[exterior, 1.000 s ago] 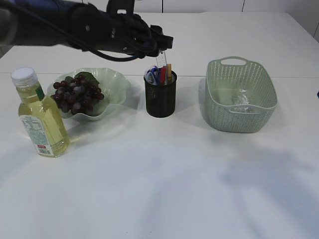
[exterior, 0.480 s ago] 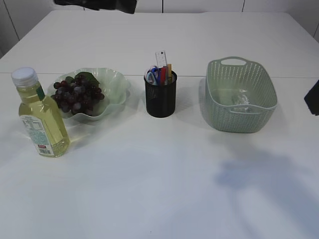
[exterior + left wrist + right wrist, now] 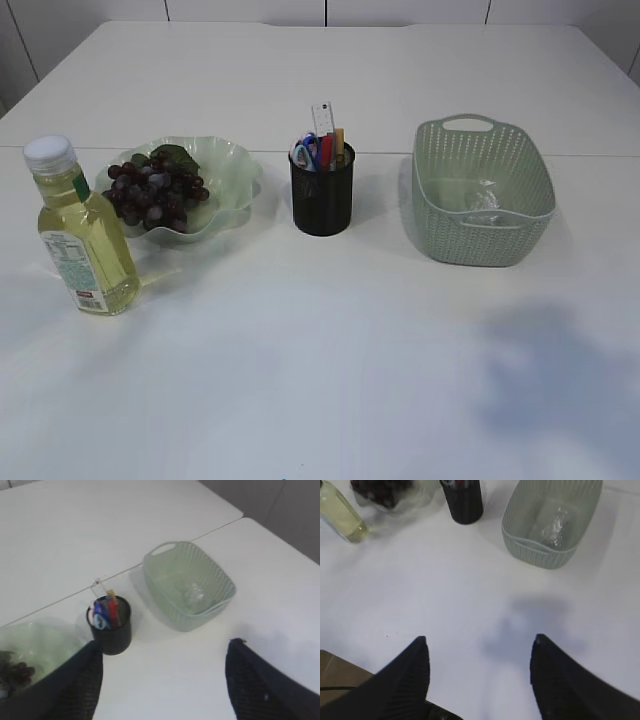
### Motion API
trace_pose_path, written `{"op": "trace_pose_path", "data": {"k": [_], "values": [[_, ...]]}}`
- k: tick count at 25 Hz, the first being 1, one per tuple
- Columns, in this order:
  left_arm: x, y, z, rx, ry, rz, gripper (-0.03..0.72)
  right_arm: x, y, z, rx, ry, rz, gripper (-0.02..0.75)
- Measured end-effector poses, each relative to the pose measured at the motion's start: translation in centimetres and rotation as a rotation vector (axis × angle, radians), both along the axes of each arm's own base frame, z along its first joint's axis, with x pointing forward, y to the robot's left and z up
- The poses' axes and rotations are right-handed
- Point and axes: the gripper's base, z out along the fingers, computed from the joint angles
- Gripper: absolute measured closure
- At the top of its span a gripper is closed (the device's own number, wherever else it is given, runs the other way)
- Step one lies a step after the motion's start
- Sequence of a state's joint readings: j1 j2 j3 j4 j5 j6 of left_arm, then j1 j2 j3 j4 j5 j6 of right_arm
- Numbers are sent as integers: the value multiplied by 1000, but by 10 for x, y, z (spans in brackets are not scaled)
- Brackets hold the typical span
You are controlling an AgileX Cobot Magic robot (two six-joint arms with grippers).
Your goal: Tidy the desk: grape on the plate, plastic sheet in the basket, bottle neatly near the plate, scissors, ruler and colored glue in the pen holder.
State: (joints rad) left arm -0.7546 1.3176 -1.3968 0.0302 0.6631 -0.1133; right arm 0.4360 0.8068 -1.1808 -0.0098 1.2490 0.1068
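Observation:
Dark grapes (image 3: 155, 190) lie on the pale green plate (image 3: 232, 165). The bottle (image 3: 82, 235) of yellow liquid stands upright just left of the plate. The black pen holder (image 3: 322, 195) holds the clear ruler (image 3: 322, 118), blue-handled scissors (image 3: 305, 152) and colored glue (image 3: 328, 150). A crumpled plastic sheet (image 3: 484, 198) lies inside the green basket (image 3: 430, 200). Neither arm shows in the exterior view. My left gripper (image 3: 166, 642) hangs open and empty high above the table in front of the pen holder (image 3: 111, 627). My right gripper (image 3: 480, 637) is open and empty above the table's near part.
A seam (image 3: 560, 154) between two white tabletops runs behind the objects. A brown floor patch (image 3: 335, 672) past the table's near edge shows in the right wrist view.
My left arm rose from above the pen holder and left the exterior view, leaving the ruler standing in the holder. The dark edge of the right arm also left that view.

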Motion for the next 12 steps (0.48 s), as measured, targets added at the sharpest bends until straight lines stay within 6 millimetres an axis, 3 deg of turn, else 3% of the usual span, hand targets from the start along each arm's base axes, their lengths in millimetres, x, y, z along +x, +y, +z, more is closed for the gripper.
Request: {"op": "trace_pose_path", "data": {"k": [6,12], "values": [[-65,16,0,-83,-77,-145,130,-56,-30,9,11,-182,9,242],[-107,60,-11,-161,-152,-170,130,-98,-48,-33,4,-241,57,245]]}}
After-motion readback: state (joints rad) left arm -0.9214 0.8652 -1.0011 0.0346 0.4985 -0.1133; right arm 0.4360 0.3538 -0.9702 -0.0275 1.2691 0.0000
